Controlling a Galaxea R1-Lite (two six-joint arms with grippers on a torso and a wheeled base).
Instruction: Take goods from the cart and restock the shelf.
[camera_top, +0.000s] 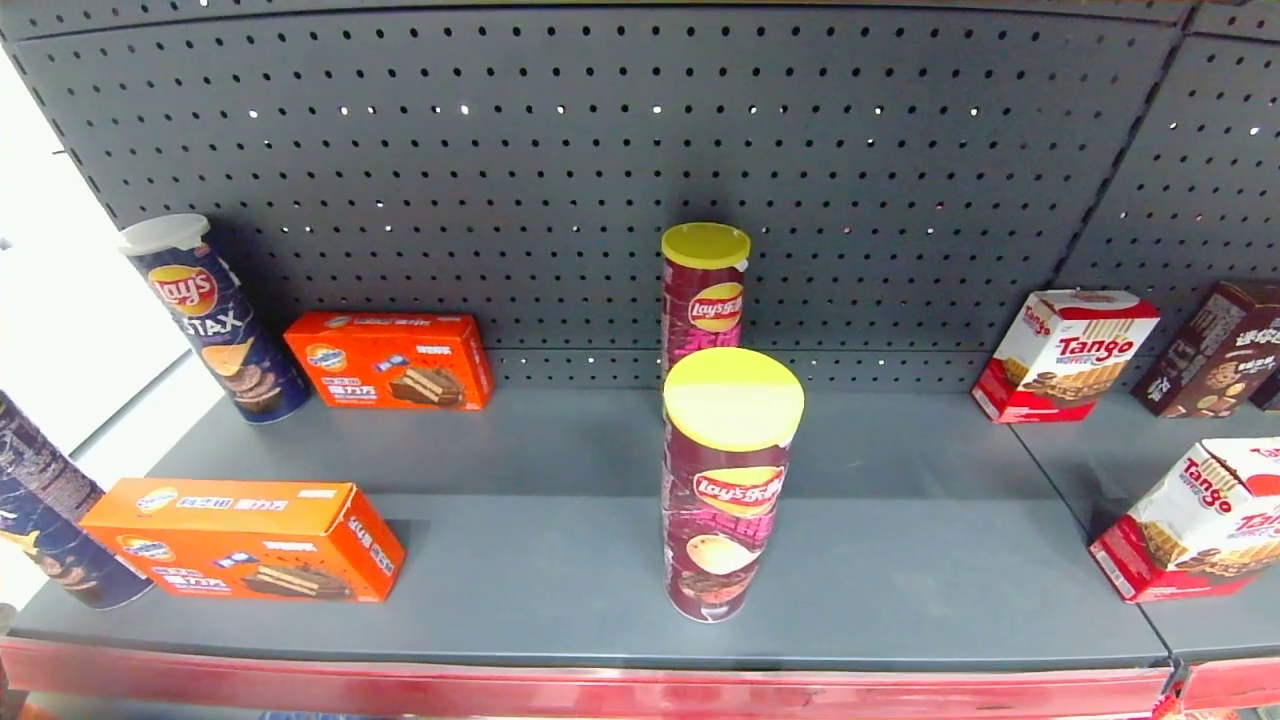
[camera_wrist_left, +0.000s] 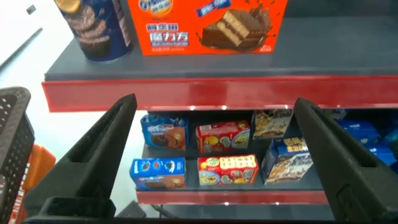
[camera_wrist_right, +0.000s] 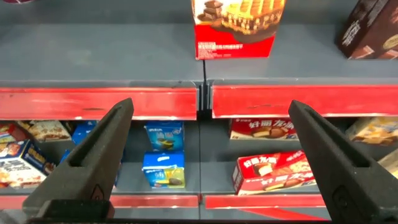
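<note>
A maroon cardboard crisp tube (camera_top: 728, 490) with a yellow plastic lid stands upright on the grey metal shelf (camera_top: 900, 560); both end effectors are empty.

A second maroon tube (camera_top: 704, 295) stands at 12 o'clock of it, against the perforated back panel (camera_top: 500, 150). Glossy orange cardboard cake boxes (camera_top: 245, 540) lie at 9 o'clock and red-and-white wafer boxes (camera_top: 1065, 355) at 3 o'clock. The left end effector (camera_wrist_left: 214, 102) and right end effector (camera_wrist_right: 210, 104) hang before the shelf's red front lip (camera_top: 600, 690), fingers spread wide. The step in hand looks like fetching more goods from the cart, probably the black mesh wall (camera_wrist_left: 12, 143) beside the left arm. Tubes are smooth and round, so clamp mid-height, keep them upright, clear the lip and set down on bare shelf apart from the front tube, which looks easy to topple.
</note>
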